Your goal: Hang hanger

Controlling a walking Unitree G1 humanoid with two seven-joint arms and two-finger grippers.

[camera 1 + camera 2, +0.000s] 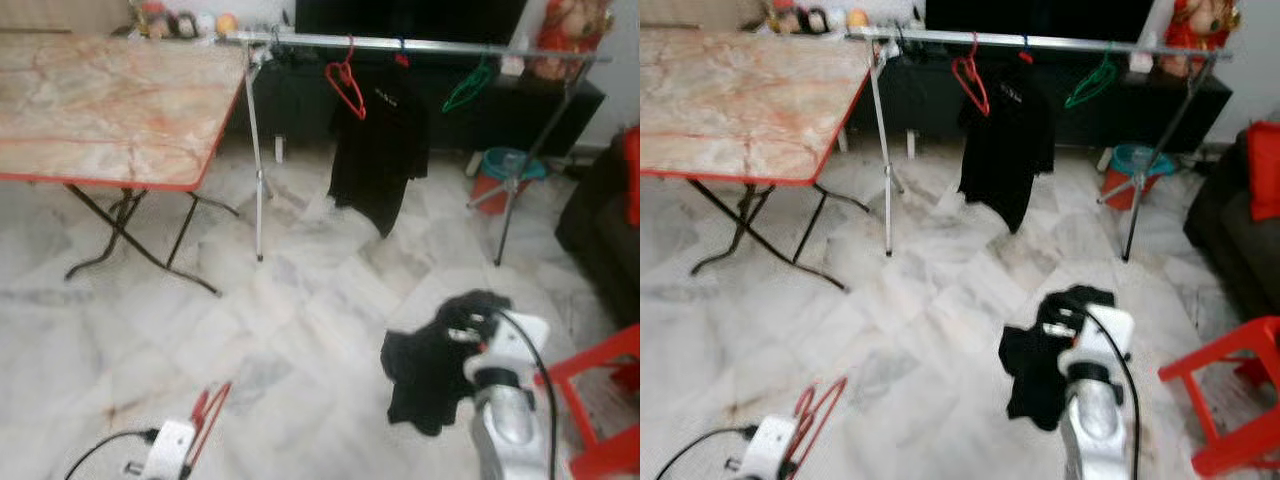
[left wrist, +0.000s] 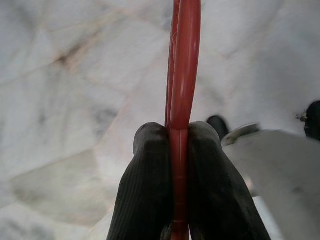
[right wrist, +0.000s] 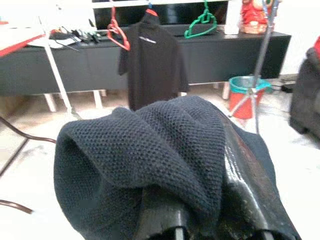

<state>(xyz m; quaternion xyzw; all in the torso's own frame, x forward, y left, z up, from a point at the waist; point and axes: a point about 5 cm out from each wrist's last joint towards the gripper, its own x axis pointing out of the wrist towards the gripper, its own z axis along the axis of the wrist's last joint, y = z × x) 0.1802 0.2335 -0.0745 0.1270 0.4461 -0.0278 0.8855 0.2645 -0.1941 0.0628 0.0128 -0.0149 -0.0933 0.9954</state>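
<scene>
My left gripper [image 2: 177, 150] is shut on a red hanger [image 2: 182, 75]; low at the left that hanger [image 1: 208, 415] sticks out above the floor. My right gripper [image 1: 470, 330] is shut on a black knitted garment [image 1: 430, 370], which drapes over the fingers [image 3: 235, 170] and hangs down. Ahead stands a silver clothes rail [image 1: 400, 43] carrying an empty red hanger [image 1: 345, 85], a black shirt [image 1: 378, 150] on a red hanger, and an empty green hanger [image 1: 466, 90].
A folding table [image 1: 100, 110] with a marble-patterned top and red rim stands at the left. A red plastic chair [image 1: 600, 400] is at the right, a dark sofa [image 1: 600, 230] beyond it. A teal and red bucket [image 1: 505, 175] sits by the rail's right leg.
</scene>
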